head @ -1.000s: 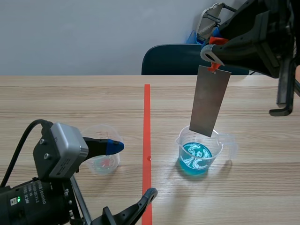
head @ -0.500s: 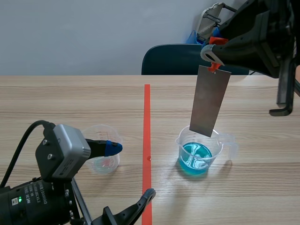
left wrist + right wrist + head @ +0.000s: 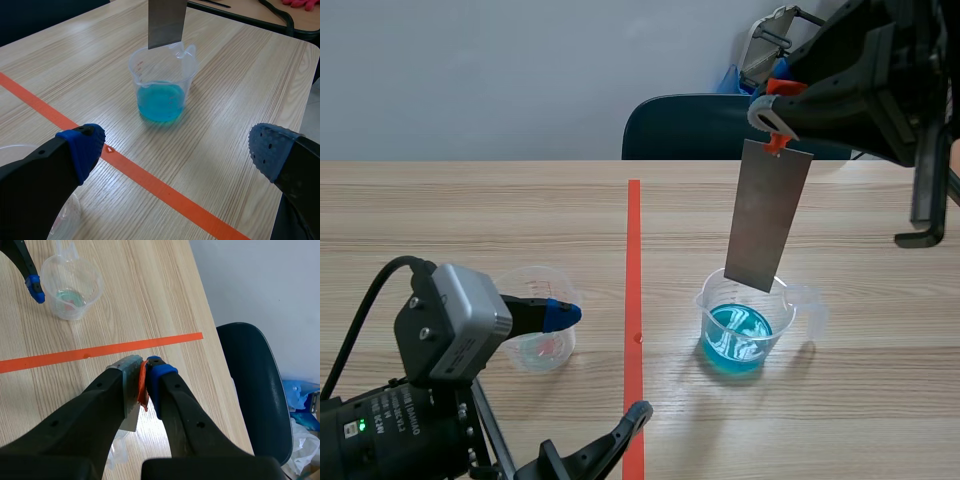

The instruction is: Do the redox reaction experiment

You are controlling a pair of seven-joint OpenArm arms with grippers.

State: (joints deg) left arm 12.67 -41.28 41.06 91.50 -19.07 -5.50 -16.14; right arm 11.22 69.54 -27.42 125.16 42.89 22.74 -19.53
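Two tools: right tool (image 3: 142, 385) clamped on metal plate (image 3: 767, 220), hanging just over blue-liquid beaker (image 3: 745, 330); left tool (image 3: 175, 150) spread apart beside near-empty beaker (image 3: 540, 340) on worktop (image 3: 470, 220).

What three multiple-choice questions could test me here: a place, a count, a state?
1. Where is the metal plate? A on the chair; B hanging over the beaker of blue liquid; C on the floor.
2. How many beakers stand on the table? A one; B two; C three.
3. How is the left gripper? A open; B shut on a beaker; C shut on the plate.
Answers: B, the right gripper holds it above that beaker; B, the blue one and a clear beaker; A, it stands wide apart, holding nothing.
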